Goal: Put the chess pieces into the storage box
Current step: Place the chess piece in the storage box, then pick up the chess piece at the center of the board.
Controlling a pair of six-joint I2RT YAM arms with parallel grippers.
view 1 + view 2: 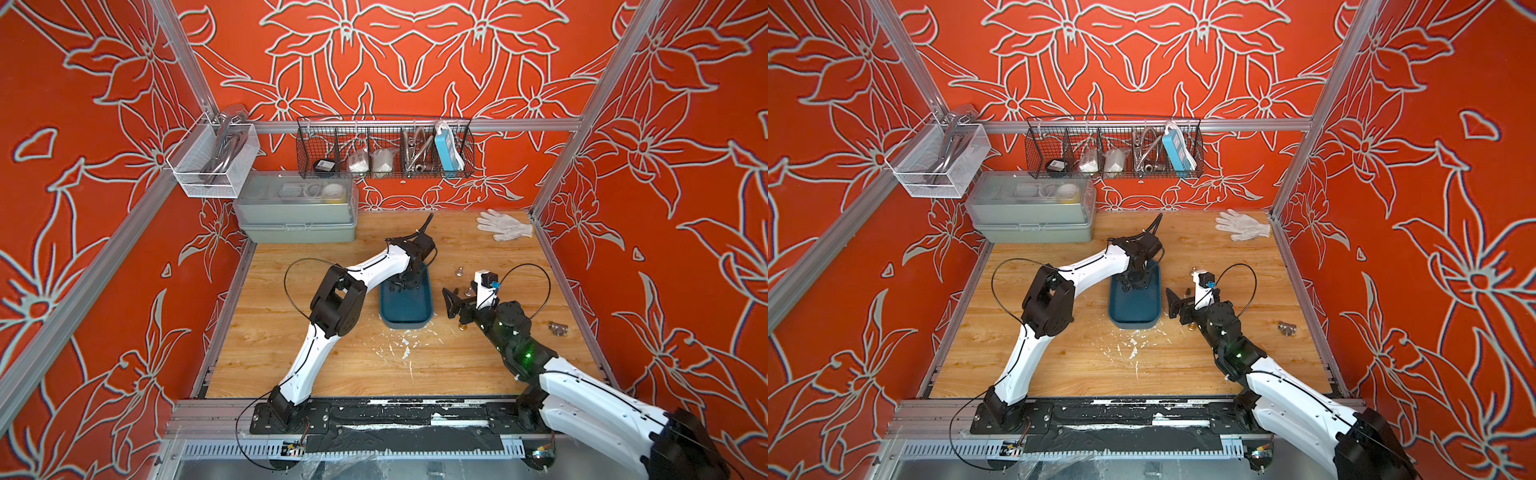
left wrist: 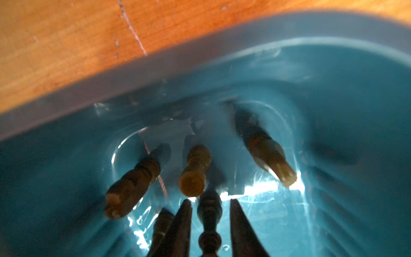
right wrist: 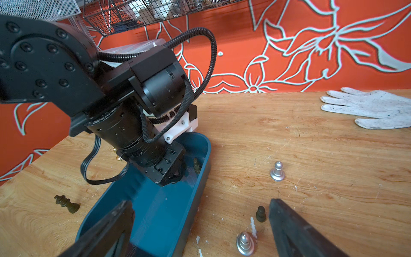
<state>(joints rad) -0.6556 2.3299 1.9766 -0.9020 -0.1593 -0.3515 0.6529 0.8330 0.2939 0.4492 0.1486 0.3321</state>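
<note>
left gripper (image 2: 209,200) parted inside storage box (image 1: 409,311)

its jaws stand slightly apart, a black chess piece (image 2: 209,222) between them with a gap on either side. right gripper (image 3: 200,201) gapes wide, empty, just beside the box, near a black pawn (image 3: 260,213).

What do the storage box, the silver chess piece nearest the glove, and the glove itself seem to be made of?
Storage box: probably moulded plastic, glossy dark teal, by its smooth rounded walls and reflections. Silver chess piece: metal or metallised plastic, satin sheen with bright highlights; the look leaves it open. Glove: knitted fabric, matt white, limp, with dark specks.
</note>
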